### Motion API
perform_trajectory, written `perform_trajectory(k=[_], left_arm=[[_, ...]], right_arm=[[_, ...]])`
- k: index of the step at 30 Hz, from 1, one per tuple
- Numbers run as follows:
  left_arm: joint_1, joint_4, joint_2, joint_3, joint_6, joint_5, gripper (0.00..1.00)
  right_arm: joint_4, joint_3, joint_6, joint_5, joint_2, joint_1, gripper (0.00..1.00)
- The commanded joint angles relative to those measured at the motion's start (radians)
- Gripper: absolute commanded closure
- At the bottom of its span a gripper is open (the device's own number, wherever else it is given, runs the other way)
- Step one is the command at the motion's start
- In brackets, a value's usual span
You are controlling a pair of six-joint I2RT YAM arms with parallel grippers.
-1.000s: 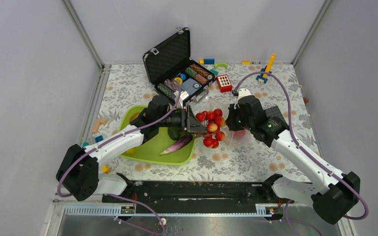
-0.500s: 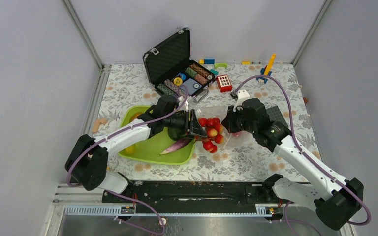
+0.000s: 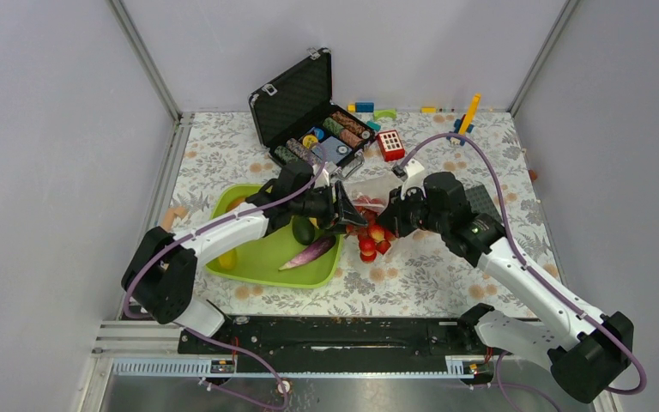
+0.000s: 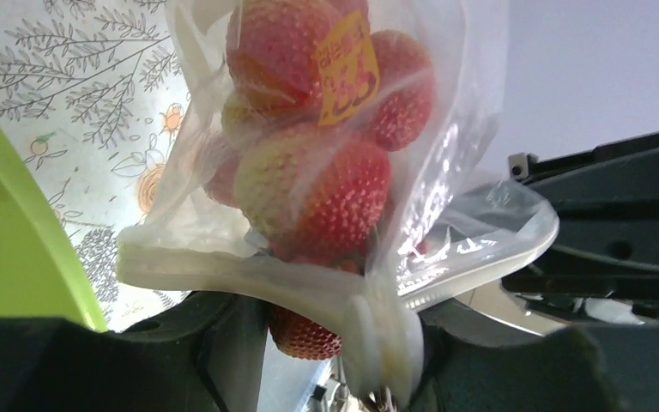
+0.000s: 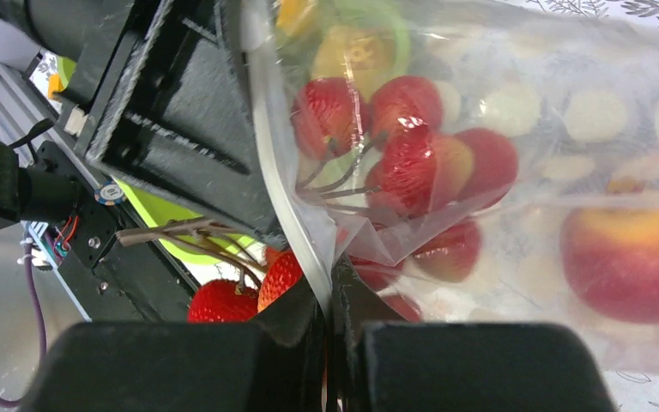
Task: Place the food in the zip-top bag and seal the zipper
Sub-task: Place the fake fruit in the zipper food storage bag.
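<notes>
From above, my right gripper holds the zip-top bag by its mouth so my left gripper can feed in the red berry cluster; left wrist: jaws clamped on its last berry, just outside the zipper; right wrist: fingers pinched together on that strip.

In the top view the left arm hid a little of the dark green avocado, the right wrist view cut the red apple at its right edge, and the left wrist view cut the red berry cluster at the top
</notes>
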Motion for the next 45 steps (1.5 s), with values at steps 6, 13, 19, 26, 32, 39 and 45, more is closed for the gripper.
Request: perform_trajectory(k=[6,13,19,26,32,39,45], left_arm=[[-0.003,0.454,0.013,-0.056,-0.324,-0.110,1.00],[-0.003,0.480,0.013,-0.111,-0.449,-0.246,1.00],[-0.013,0.251,0.006,-0.007,-0.341,-0.291,0.70],[-0.036,0.077,-0.101,0.036,-0.152,-0.361,0.31],[-0.063,-0.092,-0.233,0.084,0.046,-0.393,0.14],[-0.119,-0.247,-0.407,0.056,0.267,-0.489,0.01],[-0.120,-0.394,-0.549,-0.012,0.299,-0.682,0.01]], right_arm=[[0.059,-0.027,0.017,-0.066,-0.002,0.029,1.00],[0.067,-0.037,0.069,-0.037,-0.012,0.029,1.00],[0.054,-0.044,0.086,-0.018,-0.017,0.029,1.00],[0.003,-0.012,0.134,0.125,-0.017,0.029,1.00],[-0.024,0.003,0.212,0.206,-0.025,0.028,1.00],[-0.046,0.011,0.285,0.258,-0.048,0.028,1.00],[-0.054,0.026,0.329,0.266,-0.072,0.028,1.00]])
